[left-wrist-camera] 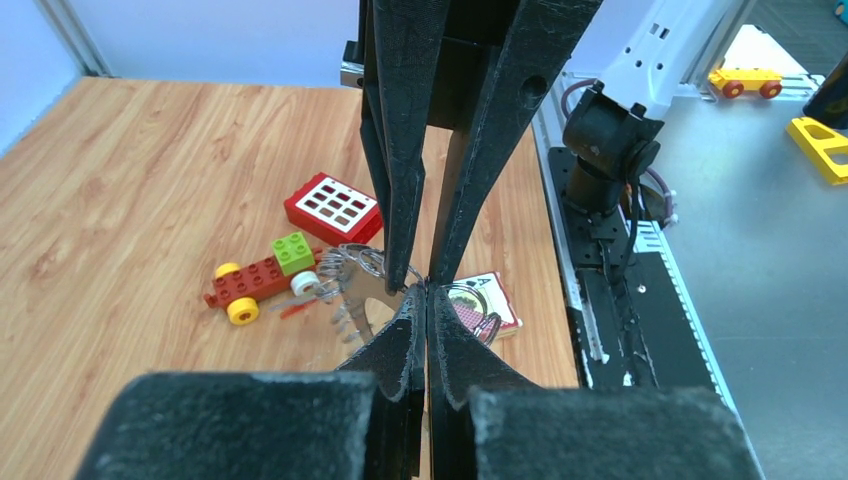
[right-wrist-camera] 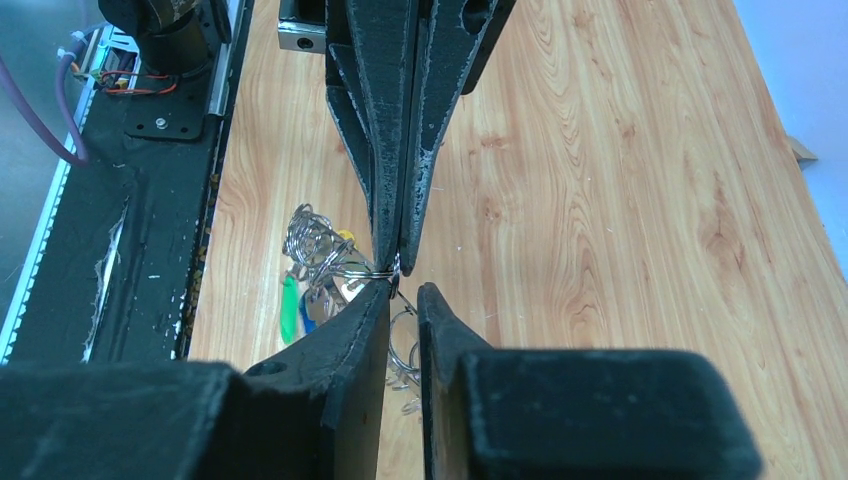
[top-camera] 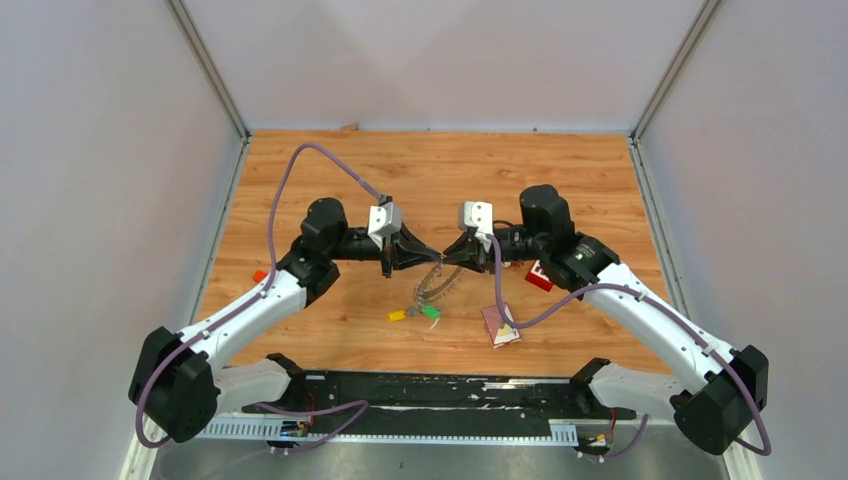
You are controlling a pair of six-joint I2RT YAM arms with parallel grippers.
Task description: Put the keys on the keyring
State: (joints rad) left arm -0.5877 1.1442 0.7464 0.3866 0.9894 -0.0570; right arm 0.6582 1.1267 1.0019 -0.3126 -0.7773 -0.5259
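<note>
The keyring (top-camera: 437,285), a wire ring packed with small metal loops, hangs below the two grippers, which meet tip to tip over the middle of the table. My left gripper (top-camera: 436,255) is shut on the ring's wire; its jaws (left-wrist-camera: 427,290) are pressed together. My right gripper (top-camera: 447,255) faces it with a narrow gap between its fingers (right-wrist-camera: 407,290), and one fingertip (right-wrist-camera: 385,288) touches the wire. The keyring (right-wrist-camera: 315,240) also shows in the right wrist view. Keys with a yellow tag (top-camera: 398,315) and a green tag (top-camera: 430,311) sit by the ring's lower end; I cannot tell whether they are attached.
A red block with white buttons (left-wrist-camera: 332,205) and a red, green and yellow toy car (left-wrist-camera: 260,280) lie to the right of the ring. A card deck (top-camera: 500,325) lies to the near right. A black rail (top-camera: 440,390) runs along the near edge.
</note>
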